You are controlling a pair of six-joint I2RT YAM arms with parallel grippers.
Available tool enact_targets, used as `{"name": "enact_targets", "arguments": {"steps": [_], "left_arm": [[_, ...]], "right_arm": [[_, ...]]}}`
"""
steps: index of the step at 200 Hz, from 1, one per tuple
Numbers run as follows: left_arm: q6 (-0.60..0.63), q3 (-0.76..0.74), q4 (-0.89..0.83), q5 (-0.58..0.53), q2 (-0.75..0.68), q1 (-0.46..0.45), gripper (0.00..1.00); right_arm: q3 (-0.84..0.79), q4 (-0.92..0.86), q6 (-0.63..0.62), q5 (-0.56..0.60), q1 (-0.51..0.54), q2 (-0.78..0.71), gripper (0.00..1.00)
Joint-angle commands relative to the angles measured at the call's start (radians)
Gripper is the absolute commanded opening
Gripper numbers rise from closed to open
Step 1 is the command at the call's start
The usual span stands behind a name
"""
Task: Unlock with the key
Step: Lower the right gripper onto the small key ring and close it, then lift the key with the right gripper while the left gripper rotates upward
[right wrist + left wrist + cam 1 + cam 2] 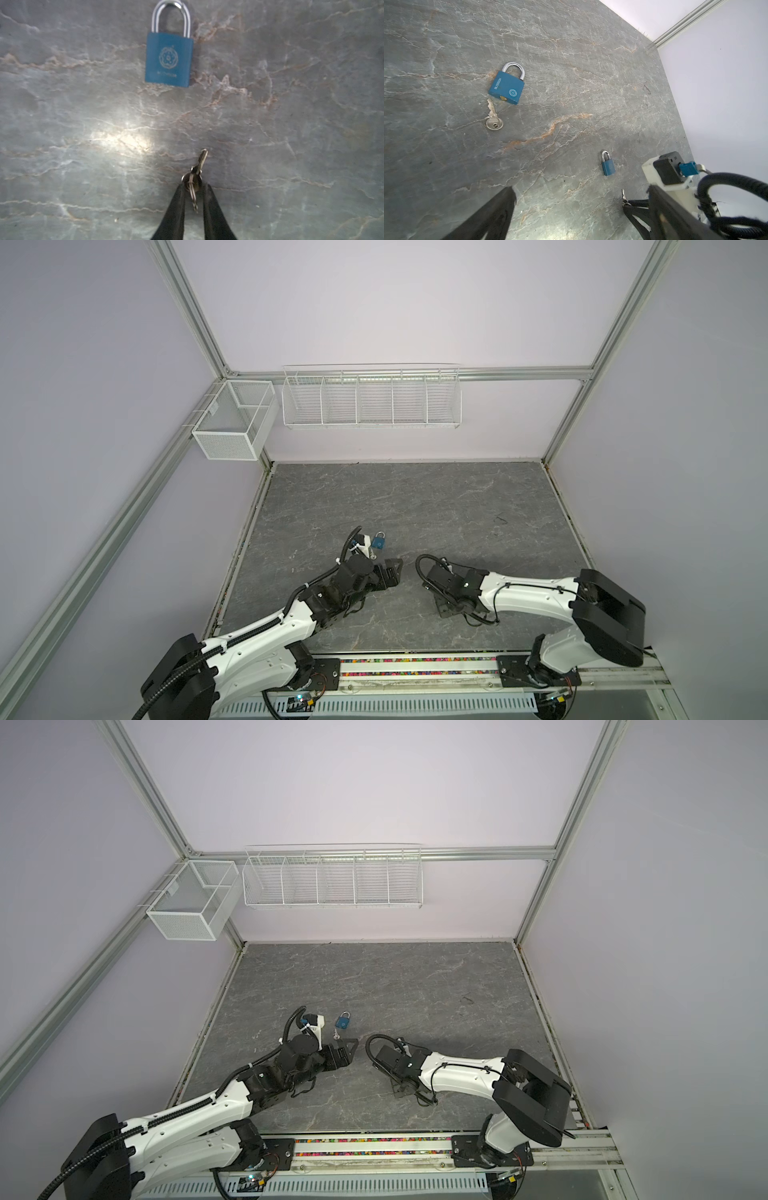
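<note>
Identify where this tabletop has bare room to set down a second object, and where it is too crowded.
Bare: the whole far stretch of the table, between the padlock and the back wall, and the strip between the right arm and the back wall. Crowded: front centre, where padlock, key, left gripper and right gripper cluster.

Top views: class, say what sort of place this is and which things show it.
Probably a robotics lab test cell: a left arm and right arm mounted at a grey tabletop, aluminium framing around plain walls, a wire rack behind.
</note>
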Motion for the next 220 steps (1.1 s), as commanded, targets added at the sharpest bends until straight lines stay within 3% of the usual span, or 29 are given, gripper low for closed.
{"name": "enact_targets", "arguments": {"steps": [1,120,220], "left_arm": [[-0.016,0.014,0.017,0.001,0.009,-0.006,0.99],[-0.052,0.012,0.022,0.011,-0.015,-0.007,0.99],[-0.139,0.036,0.008,0.016,-0.125,-0.006,1.00]], "right_arm": [[-0.022,-0.033,0.003,0.026,0.005,-0.021,0.17],[-0.039,-0.017,-0.043,0.057,0.005,-0.065,0.06],[-0.005,0.001,-0.290,0.118,0.009,-0.314,0.06]]}}
